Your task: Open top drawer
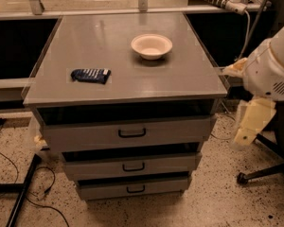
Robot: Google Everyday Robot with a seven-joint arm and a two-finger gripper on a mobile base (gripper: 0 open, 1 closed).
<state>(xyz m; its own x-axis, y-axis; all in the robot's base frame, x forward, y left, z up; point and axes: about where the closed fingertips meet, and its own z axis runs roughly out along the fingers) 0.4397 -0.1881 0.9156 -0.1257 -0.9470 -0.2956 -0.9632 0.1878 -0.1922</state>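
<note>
Gripper: I see my gripper [248, 126] at 3 o'clock, at the right edge of the view. It hangs as a cream piece below the white arm housing [274, 65], off the right side of the cabinet and apart from it. I cannot tell whether it is open or closed.
Top drawer: the top drawer [85, 137] sits just below centre, toward 6 o'clock, directly under the table top [109, 41]. There is a dark gap above its grey front.
Handle: I see its black bar handle [132, 133] in the middle of the front, with nothing touching it.
Lower drawers: the middle drawer [94, 167] and the bottom drawer [99, 191] stack beneath it at 6 o'clock, each narrower in my view.
Bowl: a pale bowl [151, 46] stands upright on the table top at 12 o'clock.
Packet: a dark blue packet [91, 75] lies flat at 10 o'clock, well apart from the bowl.
Floor: speckled floor [217, 207], with black cables [19, 174] at 8 o'clock and a chair leg [262, 174] at 4 o'clock.
</note>
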